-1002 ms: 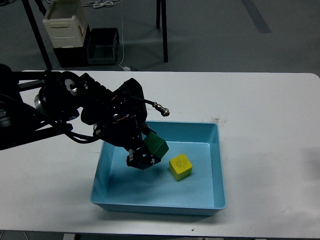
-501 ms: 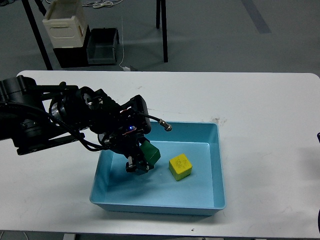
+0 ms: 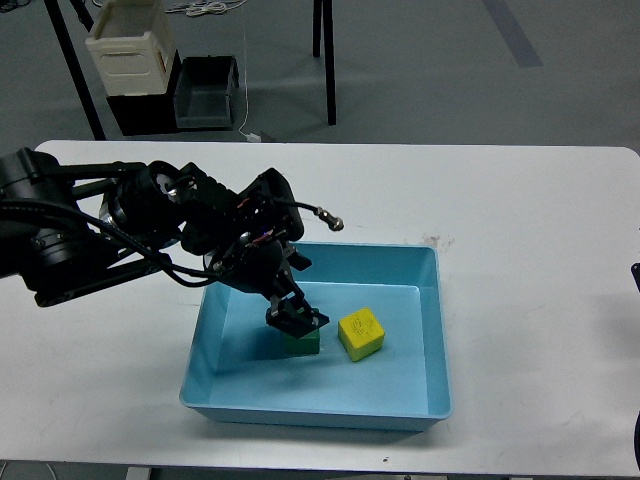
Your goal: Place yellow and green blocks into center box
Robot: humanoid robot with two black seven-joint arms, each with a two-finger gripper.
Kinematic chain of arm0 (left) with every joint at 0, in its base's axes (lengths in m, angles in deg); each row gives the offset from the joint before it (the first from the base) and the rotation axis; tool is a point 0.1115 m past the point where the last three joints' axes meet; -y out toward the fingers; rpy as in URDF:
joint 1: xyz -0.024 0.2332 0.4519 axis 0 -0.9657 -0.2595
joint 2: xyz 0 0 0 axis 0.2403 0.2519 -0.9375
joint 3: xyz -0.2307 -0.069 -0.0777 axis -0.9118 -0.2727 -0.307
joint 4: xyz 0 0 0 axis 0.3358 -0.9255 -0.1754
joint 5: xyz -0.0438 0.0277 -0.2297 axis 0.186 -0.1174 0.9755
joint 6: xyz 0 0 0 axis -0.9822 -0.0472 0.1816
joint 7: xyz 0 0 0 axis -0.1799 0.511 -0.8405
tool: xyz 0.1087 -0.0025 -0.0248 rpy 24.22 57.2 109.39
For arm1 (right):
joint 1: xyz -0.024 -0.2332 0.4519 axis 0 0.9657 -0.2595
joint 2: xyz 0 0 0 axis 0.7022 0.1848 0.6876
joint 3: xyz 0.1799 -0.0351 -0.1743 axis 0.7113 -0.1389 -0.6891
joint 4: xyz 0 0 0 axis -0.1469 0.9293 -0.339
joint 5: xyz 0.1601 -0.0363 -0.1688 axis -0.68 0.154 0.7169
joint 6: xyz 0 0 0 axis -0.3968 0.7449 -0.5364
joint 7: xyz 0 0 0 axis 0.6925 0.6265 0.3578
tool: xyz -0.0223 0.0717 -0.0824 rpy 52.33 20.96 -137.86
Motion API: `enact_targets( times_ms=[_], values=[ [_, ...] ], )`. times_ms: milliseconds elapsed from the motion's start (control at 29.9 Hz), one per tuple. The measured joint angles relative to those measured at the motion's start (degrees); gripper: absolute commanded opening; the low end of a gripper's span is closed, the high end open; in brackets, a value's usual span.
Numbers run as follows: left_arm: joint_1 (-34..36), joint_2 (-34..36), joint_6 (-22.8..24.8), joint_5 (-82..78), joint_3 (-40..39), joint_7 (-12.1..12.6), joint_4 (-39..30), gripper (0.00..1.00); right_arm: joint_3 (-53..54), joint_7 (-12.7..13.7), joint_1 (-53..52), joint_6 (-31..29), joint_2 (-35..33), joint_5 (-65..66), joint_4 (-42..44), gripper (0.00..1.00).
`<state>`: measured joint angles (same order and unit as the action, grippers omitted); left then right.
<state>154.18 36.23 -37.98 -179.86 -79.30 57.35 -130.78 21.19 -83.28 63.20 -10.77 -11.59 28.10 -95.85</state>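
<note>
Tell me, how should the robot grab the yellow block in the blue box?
Probably from straight above, pinching two opposite flat sides. The yellow block sits on the floor of the blue box, whose walls block any sideways reach. It sits turned a bit, so the fingers should turn to match.

Bright, even overhead light, soft shadows, sharp focus throughout.

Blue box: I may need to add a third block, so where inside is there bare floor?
Inside the blue box, the floor is bare right of the yellow block and along the near wall. The centre is crowded: left hand over the green block, with the yellow one just beside it.
</note>
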Motion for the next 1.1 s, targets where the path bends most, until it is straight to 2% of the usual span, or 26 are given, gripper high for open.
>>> enact_targets(
  times_ms=[167, 301, 434, 634, 735, 968, 1102],
  values=[
    [-2.61, 5.12, 0.00, 19.44, -14.81, 0.03, -0.11, 0.99, -0.20, -0.10, -0.26, -0.28, -0.04, 0.06, -0.30, 1.00],
    [-7.93, 8.36, 0.00, 36.06, -25.16, 0.02, 0.20, 0.99, -0.21, -1.84, -1.61, -0.37, -0.03, 0.09, -0.43, 1.00],
    [-19.22, 11.57, 0.00, 52.52, -36.53, 0.02, 1.77, 0.99, -0.30, -3.41, -3.36, -0.49, 0.19, 0.03, -0.43, 1.00],
    [-35.08, 11.98, -0.01, 71.54, -51.99, 0.02, 2.13, 0.99, -0.44, -3.14, -5.75, -0.61, 3.02, -2.71, -0.43, 1.00],
    [-38.57, 11.93, -0.02, 78.03, -54.61, 0.02, 1.83, 1.00, -1.24, -2.98, -6.42, -0.65, 3.48, -6.21, -0.45, 1.00],
    [-42.11, 12.35, -0.16, 87.66, -55.26, 0.02, 1.50, 1.00, -1.87, -2.82, -6.66, -0.70, 3.58, -16.14, -0.58, 1.00],
    [-43.81, 12.35, -2.68, 92.86, -55.26, 0.02, 1.33, 1.00, -1.87, -2.49, -6.66, -1.98, 3.58, -20.92, -0.62, 1.00]
  ],
)
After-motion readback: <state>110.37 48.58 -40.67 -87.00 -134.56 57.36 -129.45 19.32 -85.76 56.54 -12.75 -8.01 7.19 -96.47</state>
